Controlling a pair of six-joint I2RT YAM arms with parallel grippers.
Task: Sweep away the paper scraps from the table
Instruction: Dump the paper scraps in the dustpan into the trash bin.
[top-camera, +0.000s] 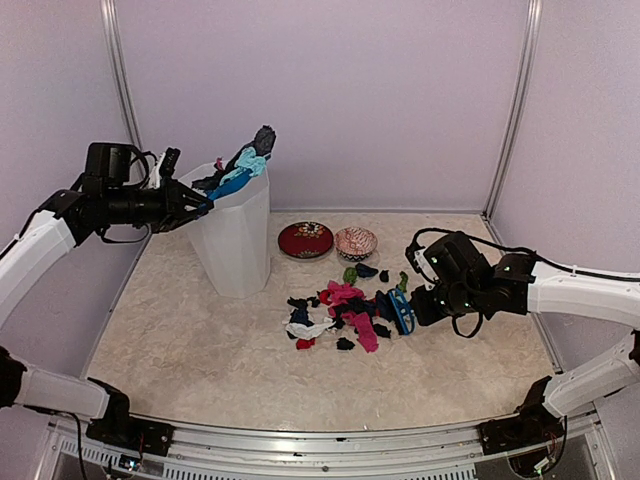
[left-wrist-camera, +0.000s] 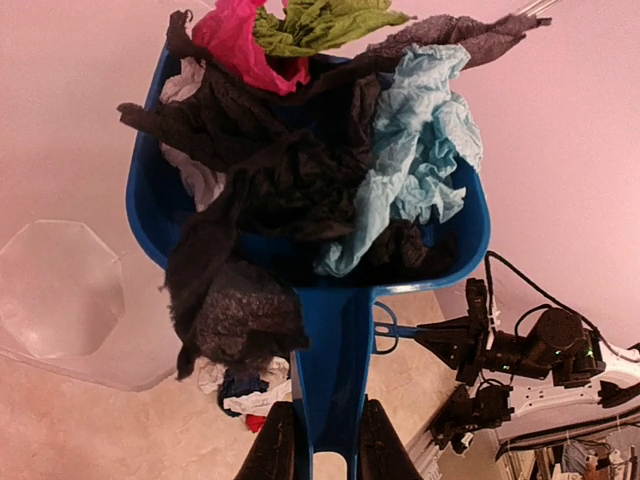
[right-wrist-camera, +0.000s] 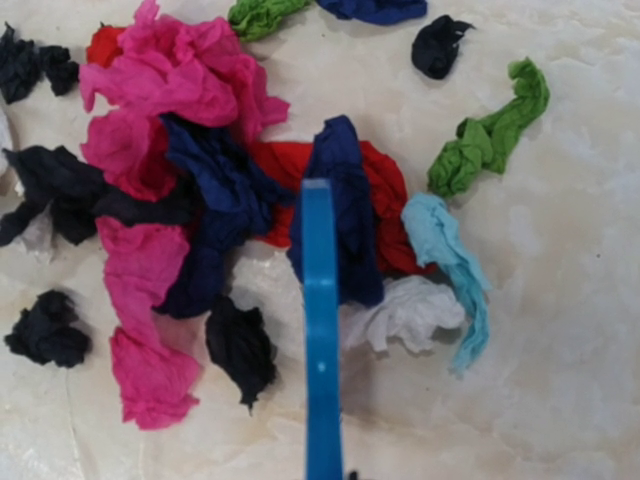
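Left gripper (top-camera: 196, 206) is clamped narrowly on the handle of a blue plastic dustpan (left-wrist-camera: 330, 340). In the wrist view its two dark fingers (left-wrist-camera: 272, 452) press the handle from either side. The dustpan is raised off the table and heaped with wrinkly paper scraps (left-wrist-camera: 300, 180) in black, grey, pale teal, pink, green and white, some of them hanging over its rim. In the top view it sits over the open mouth of a tall white translucent plastic bin (top-camera: 235, 250). The bin stands on the beige marble-patterned table (top-camera: 180, 340) at about 10 o'clock from the table's middle.

Right gripper (top-camera: 425, 303) is low over the table at about 3 o'clock, closed on a blue brush (right-wrist-camera: 320, 350). Its wrist view shows the brush edge-on as a thin blue strip, with the gripper's own fingers outside that picture. The brush sits at the 3 o'clock edge of a loose pile (top-camera: 345, 310) of more scraps near the table's middle: pink, red, navy, black, green, teal and white wads. Many touch or overlap, while a few black ones lie apart.

At 12 o'clock from the pile, a round red patterned bowl (top-camera: 305, 240) and a round pink-and-white patterned bowl (top-camera: 356, 243) stand side by side — the red one just beside the bin.
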